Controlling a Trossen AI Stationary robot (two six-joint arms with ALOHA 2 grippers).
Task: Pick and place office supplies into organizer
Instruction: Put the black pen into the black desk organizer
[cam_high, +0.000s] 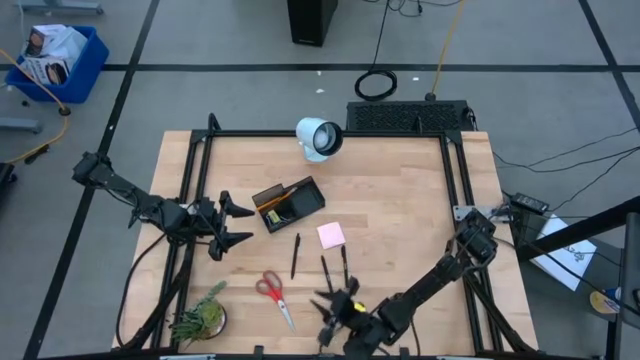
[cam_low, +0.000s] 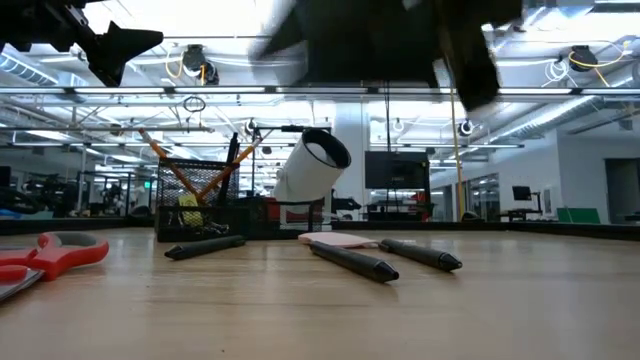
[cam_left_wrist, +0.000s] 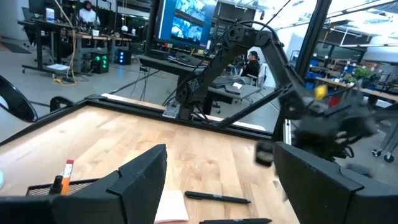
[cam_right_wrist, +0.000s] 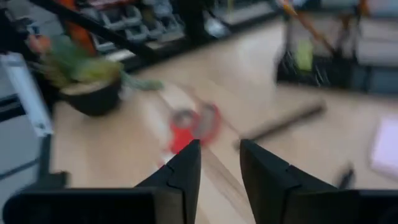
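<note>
From my seat the left gripper (cam_high: 232, 224) hangs over the worktop (cam_high: 400, 210) at about nine o'clock, its jaws spread wide with nothing between them; just past it, toward the centre, sits the organizer (cam_high: 288, 203), a small black tray with orange pencils (cam_high: 277, 200) standing crossed in it.

At seven o'clock I see the green plant (cam_high: 200, 318) near the front edge; the red-handled scissors (cam_high: 272, 293) lie just right of it, handles toward the centre.

Three slim black pens lie loose on the wood around six o'clock: one pen (cam_high: 295, 255) below the organizer, then two more (cam_high: 326, 270) (cam_high: 344, 264) side by side but apart; the pink sticky-note pad (cam_high: 331, 235) lies flat just above them, near the centre.

At twelve o'clock the white cylindrical lamp (cam_high: 319, 138) stands upright with its head tilted up.

The right gripper (cam_high: 335, 308) is at six o'clock, low over the front edge, just below the pair of pens; its wrist view shows the jaws parted only a narrow way, and I think they are empty, though that picture is badly smeared; the scissors show beyond its fingers (cam_right_wrist: 180, 171).
</note>
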